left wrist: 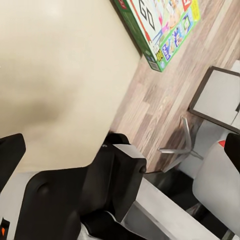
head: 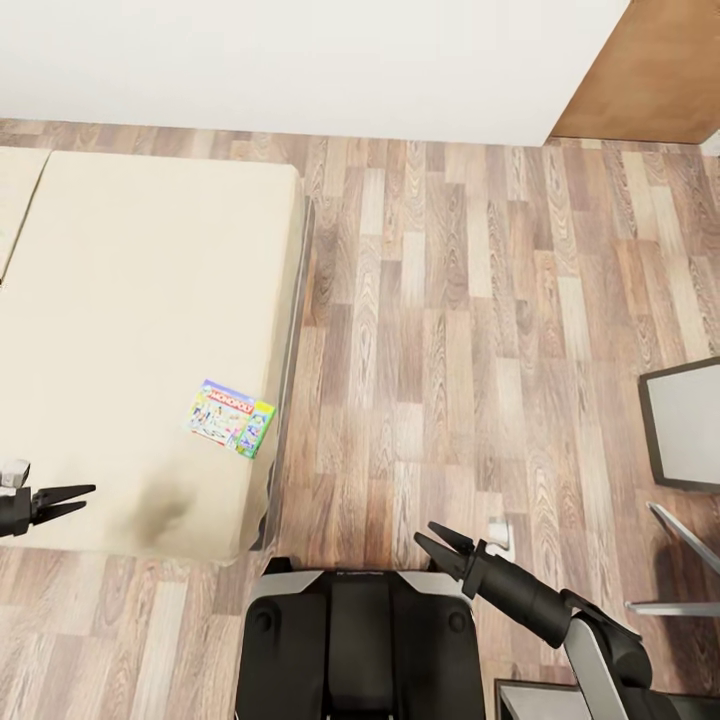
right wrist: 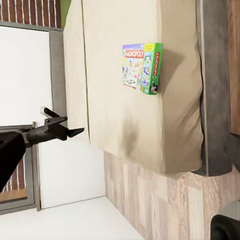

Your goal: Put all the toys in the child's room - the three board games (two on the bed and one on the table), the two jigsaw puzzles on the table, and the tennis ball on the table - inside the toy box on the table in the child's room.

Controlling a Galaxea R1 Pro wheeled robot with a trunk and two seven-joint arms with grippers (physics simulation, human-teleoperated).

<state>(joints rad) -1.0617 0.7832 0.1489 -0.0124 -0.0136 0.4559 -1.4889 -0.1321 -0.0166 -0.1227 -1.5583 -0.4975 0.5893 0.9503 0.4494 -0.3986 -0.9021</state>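
Observation:
A purple-green Monopoly board game (head: 232, 417) lies flat on the cream bed (head: 130, 330), close to the mattress's right edge and near its front corner. It also shows in the left wrist view (left wrist: 165, 25) and the right wrist view (right wrist: 142, 67). My left gripper (head: 88, 497) hovers open over the front of the bed, left of the game and well apart from it. Over the floor, just ahead of my base, my right gripper (head: 425, 533) is open and holds nothing; it is to the right of the bed.
Wood-plank floor (head: 450, 330) stretches to the right of the bed. A pale grey surface with a dark edge (head: 685, 420) stands at the far right, with thin metal legs (head: 675, 570) below it. A white wall (head: 300, 60) and a wooden door (head: 650, 70) close the far side.

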